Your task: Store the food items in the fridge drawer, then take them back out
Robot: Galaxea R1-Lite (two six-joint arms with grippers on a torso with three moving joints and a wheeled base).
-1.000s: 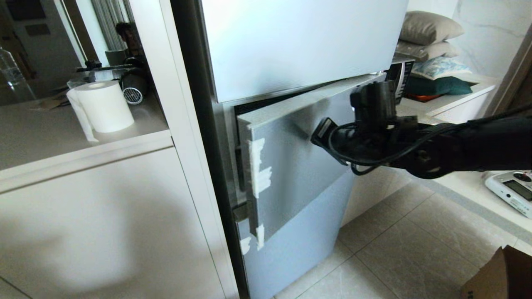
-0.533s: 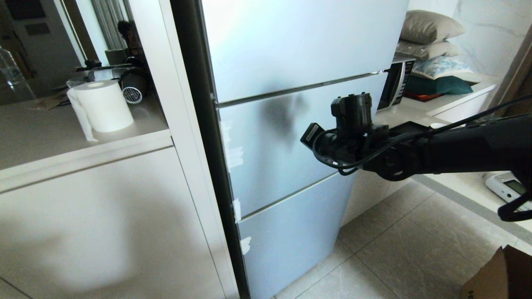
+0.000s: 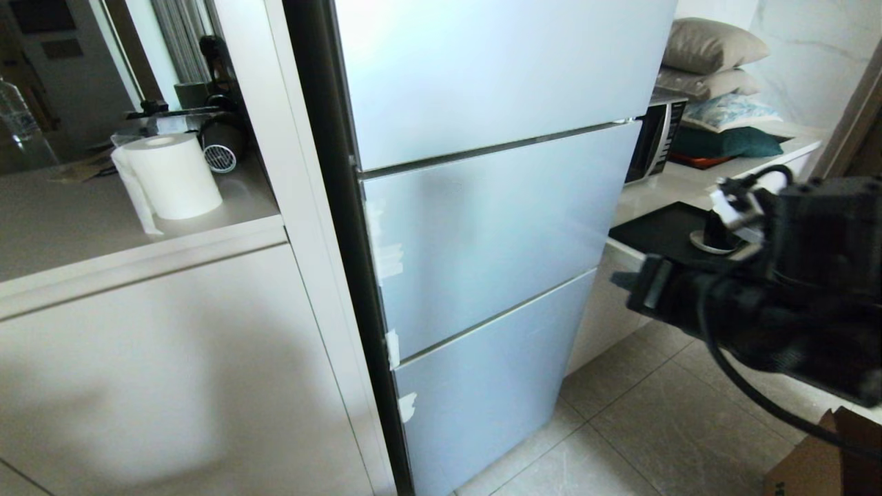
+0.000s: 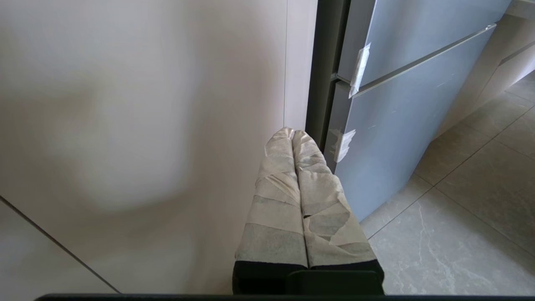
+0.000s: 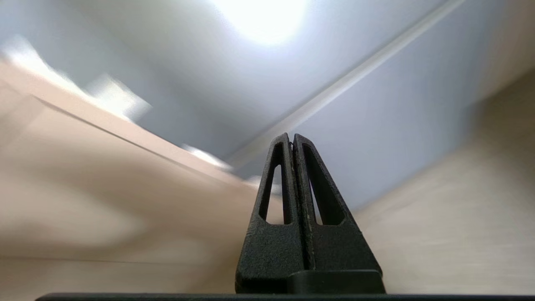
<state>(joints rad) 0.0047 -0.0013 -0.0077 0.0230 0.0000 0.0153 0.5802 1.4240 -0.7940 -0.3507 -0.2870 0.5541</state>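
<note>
the tall fridge with frosted pale-blue glass door panels [image 3: 482, 227] is the biggest thing here and all three panels sit flush and shut, so the clear drawer and the two red food items can't be seen anywhere, can't tell where they are. a few scraps of white tape [image 3: 387, 255] are stuck along the opening-side edge of the middle panel, with more at the seams below it. left of the fridge there's a big plain cream cabinet front [image 3: 172, 386], and on the pale desk [image 3: 83, 227] on top of that cabinet sits a fat white paper towel roll [image 3: 172, 176], with a small dark round appliance with a grille [image 3: 222, 146] just behind it. right of the fridge a white desk [image 3: 696, 182] runs along the wall carrying a dark microwave [image 3: 654, 141] right beside the fridge, then a stack of grey and blue pillows [image 3: 716, 76] further along. grey stone-look floor tiles [image 3: 661, 427] are below the fridge, with a brown cardboard box corner [image 3: 827, 461] well off to the right.

the right arm's black right tool [image 5: 292, 140] hangs to the right of the fridge, apart from the panels, fingers pressed together on nothing. the left tool [image 4: 292, 133], fingers wrapped in pale tape, is also pressed together and empty, parked low by the cream cabinet just left of the fridge's bottom panel.
</note>
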